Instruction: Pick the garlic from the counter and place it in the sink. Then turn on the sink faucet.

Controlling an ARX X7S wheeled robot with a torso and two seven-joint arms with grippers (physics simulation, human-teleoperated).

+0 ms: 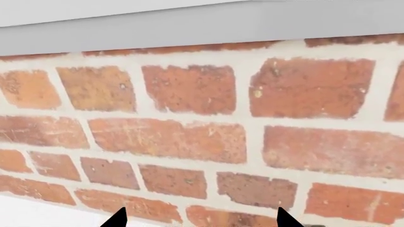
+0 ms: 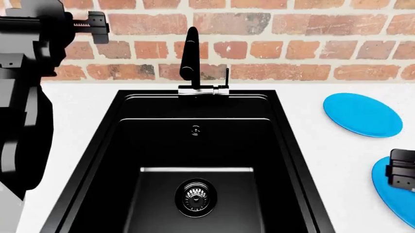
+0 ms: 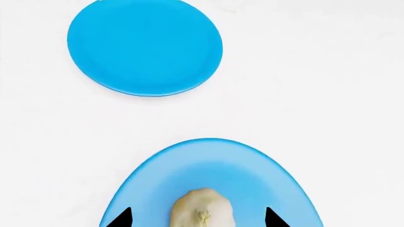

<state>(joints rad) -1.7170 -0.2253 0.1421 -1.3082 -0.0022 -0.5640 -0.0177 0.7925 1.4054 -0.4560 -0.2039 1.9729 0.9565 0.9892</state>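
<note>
While the right gripper (image 3: 197,218) hangs over the near blue plate (image 3: 215,170) with its two black fingertips (image 3: 121,218) spread wide apart, the garlic (image 3: 200,208) sits on that plate directly between them, untouched by either tip. A second blue plate (image 3: 145,45) lies farther back on the white counter (image 3: 328,94), well apart from the first. From the head camera, both plates show at the right of the black sink (image 2: 97,160), whose basin holds only its round metal drain strainer (image 2: 196,196) and a small overflow hole (image 2: 195,129) on the far wall. At the far rim stands the sink faucet (image 2: 189,53), its thin lever handle (image 2: 226,77) upright beside the spout. At the left, the left gripper (image 1: 200,218) is raised, facing the brick wall (image 1: 189,132), its fingertips parted and holding nothing.
</note>
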